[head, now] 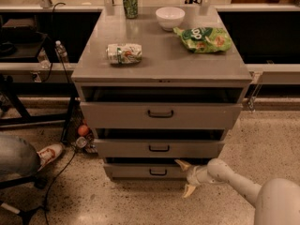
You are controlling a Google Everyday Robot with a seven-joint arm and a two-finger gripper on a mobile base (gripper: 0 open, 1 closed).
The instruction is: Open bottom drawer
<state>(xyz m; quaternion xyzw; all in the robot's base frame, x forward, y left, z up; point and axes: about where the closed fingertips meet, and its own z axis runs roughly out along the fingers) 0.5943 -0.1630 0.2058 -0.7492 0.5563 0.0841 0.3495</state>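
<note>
In the only camera view, a grey cabinet [161, 67] with three drawers is seen from the front and a little from above. The bottom drawer [129, 171] is the lowest and shortest front, just above the floor [140, 200], and a small dark handle [158, 172] is fixed at its centre. A narrow dark gap is seen above this front, as also above the middle drawer [201, 149] and the top drawer [112, 115]. No inside of the bottom drawer is shown, so it is judged to be shut or almost shut.

The gripper [185, 177] is held low, at the right end of the bottom drawer front and to the right of the handle. It is carried by the pale arm [236, 184], which comes in from the lower right corner. Its fingers [182, 164] are spread wide, one pointing up toward the top edge of the drawer front and one down toward the floor. Nothing is held between them. Whether the upper finger touches the front cannot be told.

The task is therefore judged to be at its beginning. The handle is not yet reached or gripped, and the whole pull is left to be done. On the cabinet top a bowl [169, 18], a standing can [130, 3] and a green bag [204, 39] are placed, well apart from the work.
</note>
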